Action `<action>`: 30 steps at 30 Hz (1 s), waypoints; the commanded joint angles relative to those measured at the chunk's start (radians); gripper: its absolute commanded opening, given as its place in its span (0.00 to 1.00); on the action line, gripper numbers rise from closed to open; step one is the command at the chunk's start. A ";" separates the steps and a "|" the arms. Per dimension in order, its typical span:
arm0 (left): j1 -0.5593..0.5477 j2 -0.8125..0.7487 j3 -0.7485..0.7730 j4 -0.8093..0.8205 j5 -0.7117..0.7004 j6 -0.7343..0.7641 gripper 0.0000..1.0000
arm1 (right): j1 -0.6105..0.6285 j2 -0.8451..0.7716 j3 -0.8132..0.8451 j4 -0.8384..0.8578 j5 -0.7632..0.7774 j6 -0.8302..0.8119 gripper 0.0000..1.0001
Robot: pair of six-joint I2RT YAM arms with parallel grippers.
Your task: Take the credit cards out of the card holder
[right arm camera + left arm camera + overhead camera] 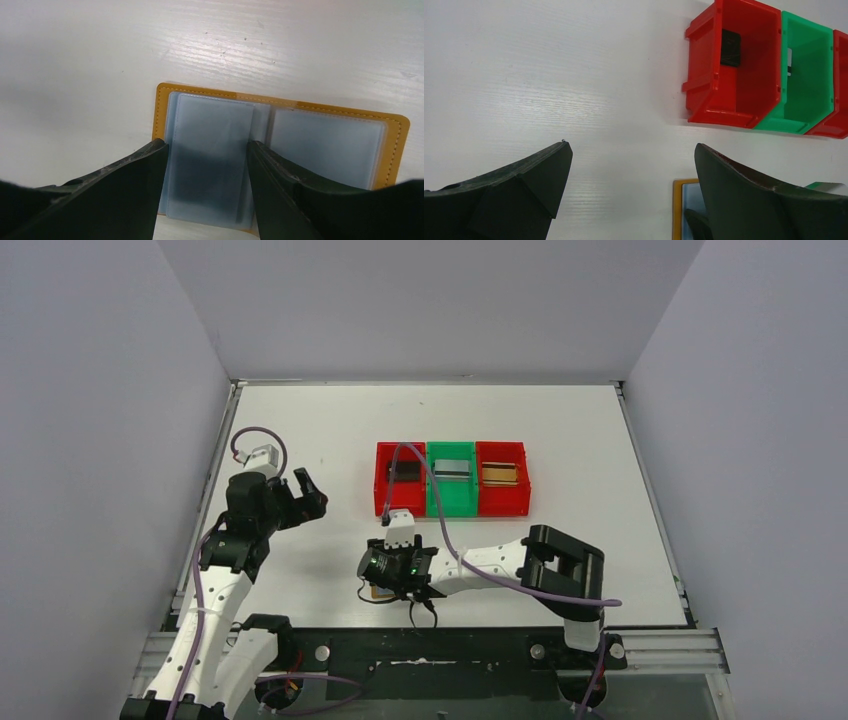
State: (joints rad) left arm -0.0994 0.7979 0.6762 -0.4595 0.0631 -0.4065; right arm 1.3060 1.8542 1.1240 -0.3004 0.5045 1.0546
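Card holder (pixel 320 145) open flat at desk's (pixel 300 420) near edge, directly beneath right jaws (spread apart, straddling one pocket); long axis parallel to jaw-to-jaw line. Left jaws likewise apart, empty, farther off. One black card (pixel 404 472), one silver-grey card (pixel 452 469), one gold-brown card (pixel 499 474), each in its own bin: two red bins (pixel 395 502), one green bin (pixel 450 503).

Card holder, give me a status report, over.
Left hand open, empty. Right hand open, astride a clear sleeve of the open card holder. In the bins: black card, silver card, gold card. Nothing in the way.
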 commanded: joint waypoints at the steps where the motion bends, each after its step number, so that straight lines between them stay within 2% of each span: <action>1: -0.009 -0.011 0.006 0.048 -0.018 0.011 0.96 | 0.004 0.025 0.070 -0.044 0.028 0.030 0.58; 6: -0.012 -0.014 0.006 0.043 -0.034 0.008 0.96 | 0.005 0.029 0.079 -0.083 0.058 0.053 0.47; 13: -0.014 -0.012 0.006 0.041 -0.041 0.005 0.96 | 0.003 -0.024 0.009 -0.009 0.053 0.057 0.31; 16: -0.016 -0.011 0.005 0.041 -0.044 0.005 0.96 | -0.007 -0.027 -0.003 0.008 0.028 0.055 0.20; 17: -0.016 -0.011 0.005 0.041 -0.046 0.004 0.96 | -0.008 -0.026 -0.001 0.009 0.025 0.054 0.21; 20: -0.018 -0.009 0.006 0.038 -0.050 0.003 0.96 | -0.007 -0.022 0.010 0.007 0.023 0.041 0.34; 24: -0.022 -0.009 0.006 0.036 -0.058 0.002 0.96 | -0.007 0.008 0.046 -0.026 0.019 0.026 0.42; 27: -0.023 -0.008 0.006 0.034 -0.060 0.001 0.96 | -0.003 0.047 0.084 -0.080 0.034 0.033 0.42; 30: -0.024 -0.009 0.007 0.035 -0.057 0.001 0.96 | 0.001 0.069 0.107 -0.116 0.047 0.049 0.37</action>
State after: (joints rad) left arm -0.1184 0.7971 0.6758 -0.4603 0.0132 -0.4072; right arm 1.3022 1.8935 1.1774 -0.3607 0.5091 1.0863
